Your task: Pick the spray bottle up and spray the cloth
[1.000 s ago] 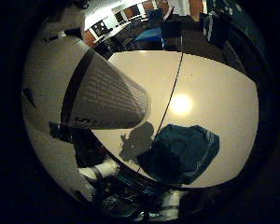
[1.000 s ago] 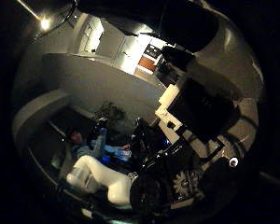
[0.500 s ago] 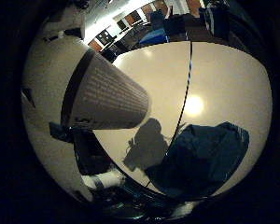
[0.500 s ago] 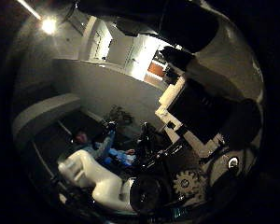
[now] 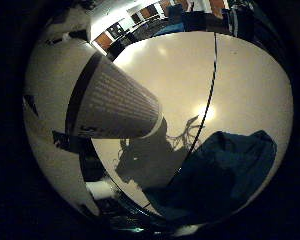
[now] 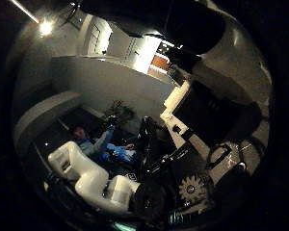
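Close against the palm, white spray bottle [image 5: 110, 107] gripped by the hand [image 6: 197, 159], above dark blue cloth [image 5: 217, 175] on pale counter [image 5: 190, 75]

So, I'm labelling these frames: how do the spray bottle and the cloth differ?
The spray bottle is white, rigid and close to the palm; the cloth is dark blue, soft and crumpled. The bottle is off the table; the cloth lies on it.

You are looking across a pale table top [image 5: 250, 90] that is catching a bright glare from the lights overhead. Dark chairs [image 5: 190, 20] and wooden doors [image 5: 151, 11] are standing at the far end of the room. A ceiling lamp [image 6: 45, 27] is shining beside white walls [image 6: 111, 84].
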Controlling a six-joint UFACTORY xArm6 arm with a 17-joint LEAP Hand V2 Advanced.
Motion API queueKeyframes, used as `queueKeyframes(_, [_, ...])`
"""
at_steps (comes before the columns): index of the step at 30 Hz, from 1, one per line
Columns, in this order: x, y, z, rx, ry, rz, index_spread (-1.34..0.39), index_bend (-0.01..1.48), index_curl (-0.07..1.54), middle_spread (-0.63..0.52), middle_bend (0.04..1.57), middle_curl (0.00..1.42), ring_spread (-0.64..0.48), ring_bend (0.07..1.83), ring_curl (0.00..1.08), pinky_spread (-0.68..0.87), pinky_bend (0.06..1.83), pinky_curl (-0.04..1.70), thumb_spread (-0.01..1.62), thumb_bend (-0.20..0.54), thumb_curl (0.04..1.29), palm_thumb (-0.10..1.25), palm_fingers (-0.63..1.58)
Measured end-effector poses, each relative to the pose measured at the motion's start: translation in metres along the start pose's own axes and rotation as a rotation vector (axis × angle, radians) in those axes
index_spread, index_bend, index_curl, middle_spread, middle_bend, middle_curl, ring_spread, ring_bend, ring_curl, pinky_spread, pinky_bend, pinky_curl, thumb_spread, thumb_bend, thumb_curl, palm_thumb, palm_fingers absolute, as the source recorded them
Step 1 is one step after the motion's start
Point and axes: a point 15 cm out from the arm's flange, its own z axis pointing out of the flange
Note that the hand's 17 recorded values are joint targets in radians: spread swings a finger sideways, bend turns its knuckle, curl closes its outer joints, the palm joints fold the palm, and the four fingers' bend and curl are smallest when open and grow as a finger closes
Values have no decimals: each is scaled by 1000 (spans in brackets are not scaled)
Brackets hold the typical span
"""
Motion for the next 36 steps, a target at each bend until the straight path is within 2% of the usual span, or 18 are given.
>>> queueKeyframes(7, [15,12,11,-30,-1,11,-168,1151,681,-57,1334,578,-155,1444,588,-204,1308,774,952,-20,712,1034,1224])
queueKeyframes(10, [19,15,13,-36,-1,20,-177,1088,667,-61,1303,567,-150,1422,571,-225,1283,734,911,-31,699,990,1212])
queueKeyframes(14, [20,17,14,-48,-5,23,-201,908,636,-61,1199,535,-150,1374,532,-287,1223,657,820,-40,686,918,1154])
queueKeyframes(18, [21,28,15,-96,3,-2,-245,614,589,-97,989,480,-173,1284,479,-395,1192,575,767,-34,671,873,1058])
queueKeyframes(20, [23,34,15,-115,6,-9,-277,511,577,-122,889,458,-192,1249,461,-421,1190,554,769,-36,660,853,1044])
queueKeyframes(25, [24,37,12,-123,1,-8,-362,316,571,-164,699,431,-234,1148,432,-467,1184,513,758,-30,643,863,983])
queueKeyframes(28, [22,36,11,-123,1,-15,-396,194,563,-178,594,415,-245,1122,431,-465,1188,505,777,-25,637,873,828])
queueKeyframes(31, [19,40,11,-143,-7,-26,-435,194,548,-172,547,411,-237,1068,419,-404,1123,479,859,-25,616,866,622])
queueKeyframes(36, [16,43,5,-154,-26,-23,-464,282,546,-120,444,383,-192,937,375,-122,991,413,954,-28,571,819,338])
